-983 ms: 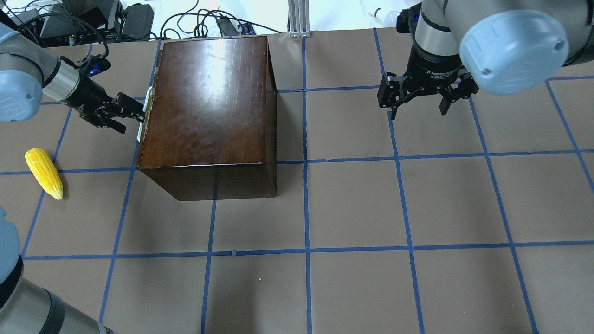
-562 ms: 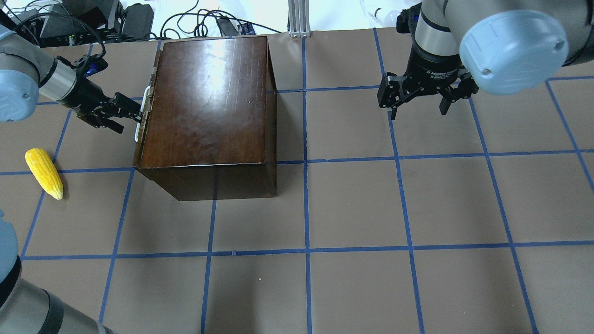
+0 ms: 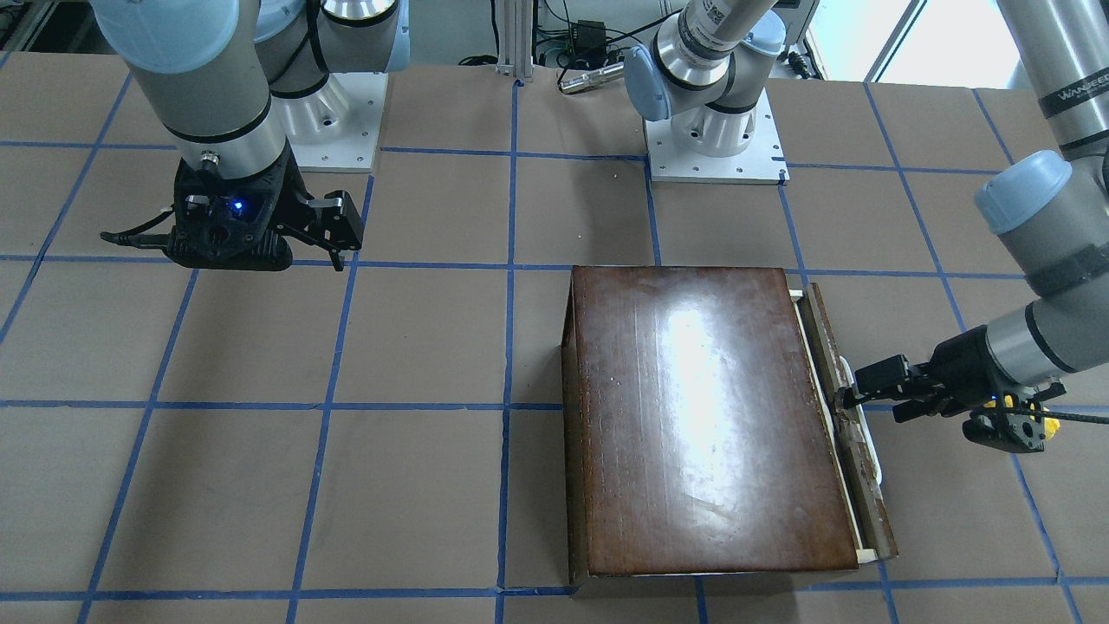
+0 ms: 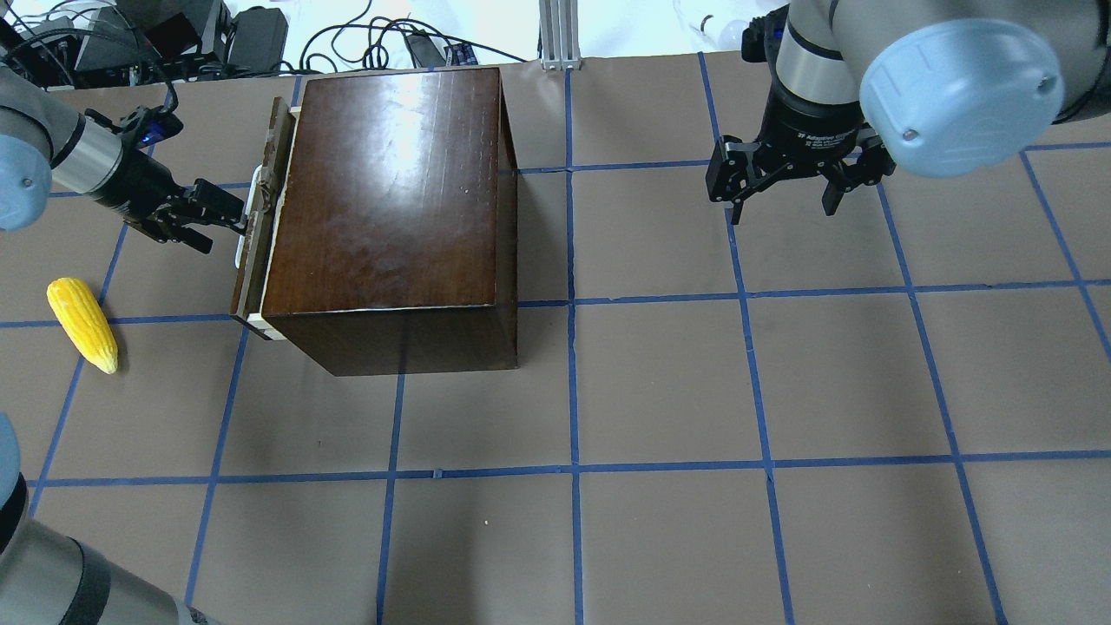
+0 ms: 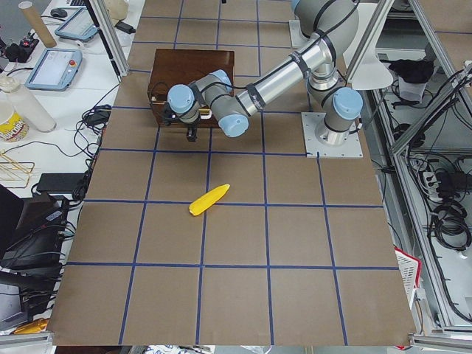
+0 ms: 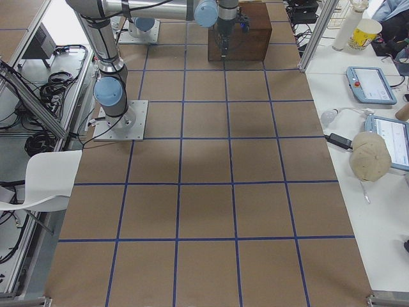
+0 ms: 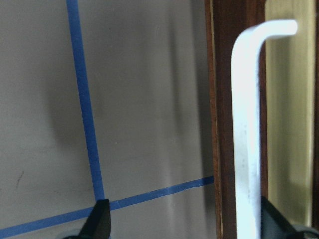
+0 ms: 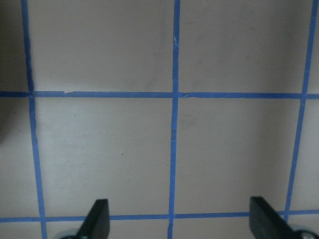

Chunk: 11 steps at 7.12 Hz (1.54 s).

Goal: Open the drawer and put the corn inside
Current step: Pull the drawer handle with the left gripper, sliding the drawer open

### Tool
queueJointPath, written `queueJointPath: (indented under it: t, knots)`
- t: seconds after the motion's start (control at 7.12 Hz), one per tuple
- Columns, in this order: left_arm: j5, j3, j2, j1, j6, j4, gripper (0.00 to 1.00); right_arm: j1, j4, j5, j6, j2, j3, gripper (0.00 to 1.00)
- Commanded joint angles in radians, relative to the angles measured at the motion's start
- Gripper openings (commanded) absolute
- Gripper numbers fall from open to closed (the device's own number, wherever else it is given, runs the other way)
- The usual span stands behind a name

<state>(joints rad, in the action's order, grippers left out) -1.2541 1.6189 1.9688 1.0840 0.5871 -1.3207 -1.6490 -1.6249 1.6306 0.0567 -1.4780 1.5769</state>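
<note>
The glossy dark-brown box (image 4: 391, 191) stands at the back left of the table. The drawer (image 4: 259, 234) sticks out a little from its left side, showing its dark front panel (image 3: 853, 433) and a thin pale edge. My left gripper (image 4: 233, 215) is open at the whitish handle (image 7: 247, 124), which lies close against one finger (image 7: 271, 221); the other finger (image 7: 99, 219) is well clear. The yellow corn (image 4: 82, 324) lies on the table left of the box, apart from the gripper, and also shows in the exterior left view (image 5: 209, 200). My right gripper (image 4: 785, 204) is open and empty above the table at the back right.
Brown table paper with a blue tape grid (image 4: 573, 382) covers the table. Cables and equipment (image 4: 174, 35) lie beyond the back edge. The arm bases (image 3: 715, 139) stand on the robot's side.
My left gripper has moved left with the handle, and the drawer has slid a little out of the box. The corn and my right arm have not moved.
</note>
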Motion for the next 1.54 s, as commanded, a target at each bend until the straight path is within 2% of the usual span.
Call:
queueJointPath:
  t: [0.0, 1.4]
  knots:
    - [-0.008, -0.002, 0.001, -0.004, 0.005, 0.002, 1.0, 0.0, 0.0, 0.0, 0.0, 0.001, 0.0, 1.0]
    - [-0.047, -0.023, 0.008, -0.036, 0.092, -0.005, 1.0, 0.0, 0.0, 0.0, 0.0, -0.001, 0.0, 1.0]
